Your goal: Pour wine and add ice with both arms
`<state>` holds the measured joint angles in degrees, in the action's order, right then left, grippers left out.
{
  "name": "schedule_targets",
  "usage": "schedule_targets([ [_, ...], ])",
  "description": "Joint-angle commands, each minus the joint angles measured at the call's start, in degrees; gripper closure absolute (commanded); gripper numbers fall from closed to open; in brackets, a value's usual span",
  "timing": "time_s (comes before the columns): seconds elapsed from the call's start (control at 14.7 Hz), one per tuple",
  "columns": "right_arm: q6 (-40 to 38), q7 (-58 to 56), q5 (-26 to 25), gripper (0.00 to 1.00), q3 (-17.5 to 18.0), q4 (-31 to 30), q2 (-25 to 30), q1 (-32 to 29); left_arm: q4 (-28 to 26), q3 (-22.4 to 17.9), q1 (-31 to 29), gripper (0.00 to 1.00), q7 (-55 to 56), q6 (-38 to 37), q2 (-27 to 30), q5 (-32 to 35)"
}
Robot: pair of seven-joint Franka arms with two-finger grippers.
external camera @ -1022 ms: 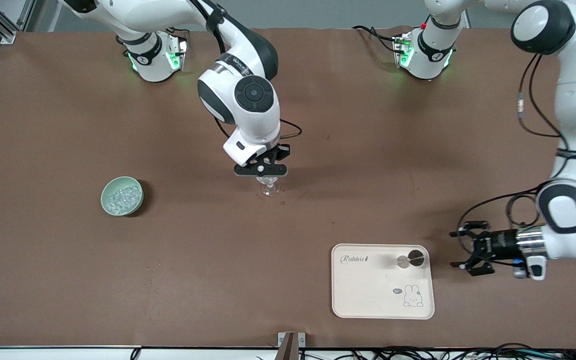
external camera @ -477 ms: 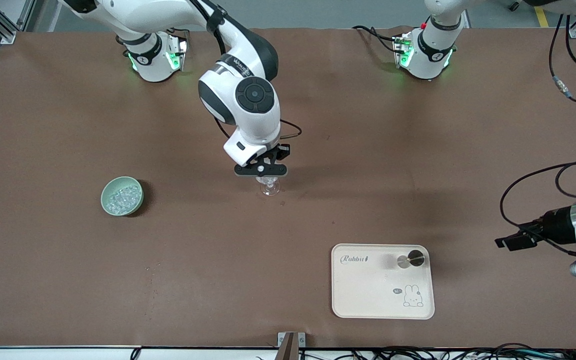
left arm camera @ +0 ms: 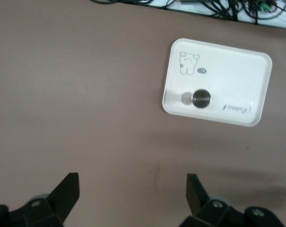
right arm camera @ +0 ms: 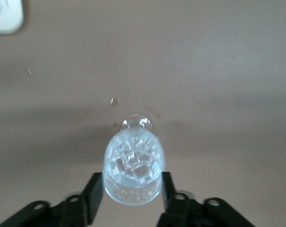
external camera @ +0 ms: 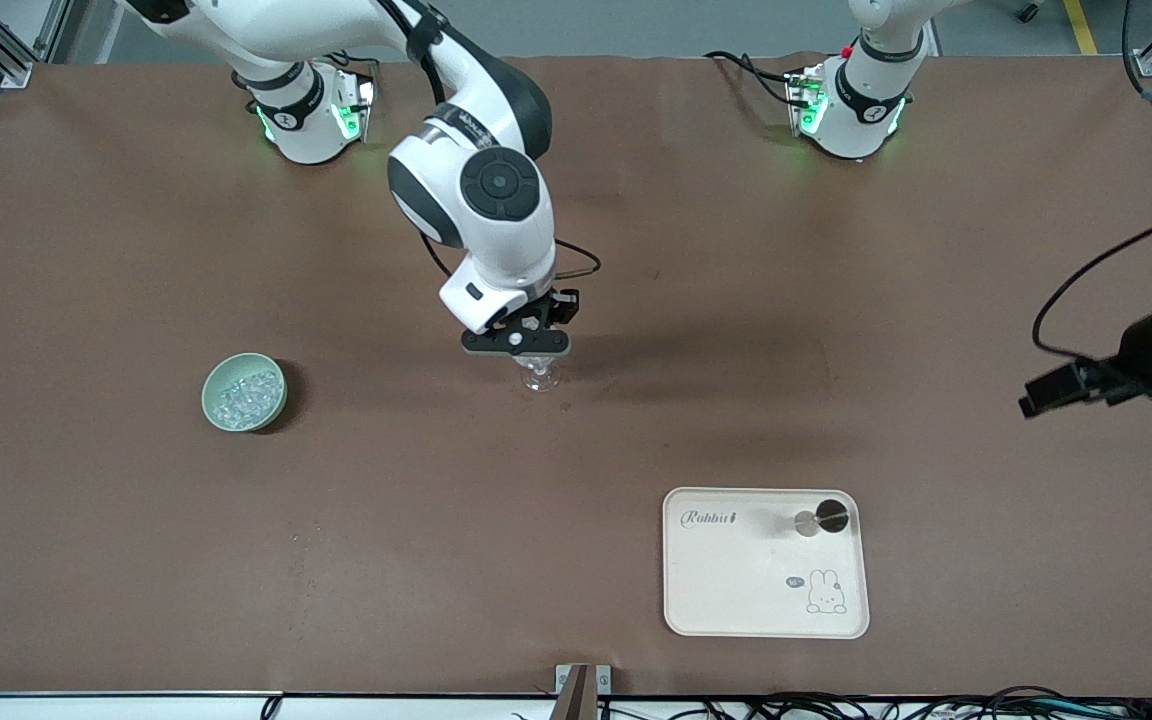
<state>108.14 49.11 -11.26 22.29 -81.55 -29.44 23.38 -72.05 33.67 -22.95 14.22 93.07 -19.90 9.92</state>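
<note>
Right gripper (external camera: 519, 345) down at mid-table, opening to let go of wine glass (right arm camera: 133, 168), 1 finger on each side of the bowl; glass upright on the brown table mat (external camera: 576, 560), foot (external camera: 540, 379) showing just below the gripper in front view. Clear ice chunks (right arm camera: 132, 163) inside the glass, seen from above in right wrist view. More ice (external camera: 243, 395) heaped in a pale green bowl (external camera: 244, 392), sitting toward the right arm's end of the table, well apart from the glass and slightly nearer the front camera. Left gripper (left arm camera: 133, 196) up in the air over the mat at the left arm's end, fingers (left arm camera: 67, 191) spread wide, holding nothing; in front view only a dark blurred shape at the frame edge (external camera: 1086, 380). Cream tray (external camera: 736, 600) with rabbit print and "Rabbit" lettering lying nearer the front camera than the glass, toward the left arm's end. 1 small round metallic object (external camera: 809, 523) on the tray near its corner, type unclear; same object visible in left wrist view (left arm camera: 202, 98). A few small specks on the mat near the glass foot (right arm camera: 114, 100).
</note>
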Motion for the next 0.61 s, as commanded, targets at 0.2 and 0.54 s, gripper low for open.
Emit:
schedule_targets([
  [0.2,-6.17,0.73,-0.87,0.0,2.05,-1.51,14.74,-12.72,-4.85,-6.92,5.35,0.0,-8.84,-4.3,10.56,-1.99],
  [0.54,-10.84,-0.06,-0.44,0.0,0.74,-1.77,21.61,-22.58,-14.06,-23.89,17.74,0.0,-12.2,-4.39,20.31,-8.85],
])
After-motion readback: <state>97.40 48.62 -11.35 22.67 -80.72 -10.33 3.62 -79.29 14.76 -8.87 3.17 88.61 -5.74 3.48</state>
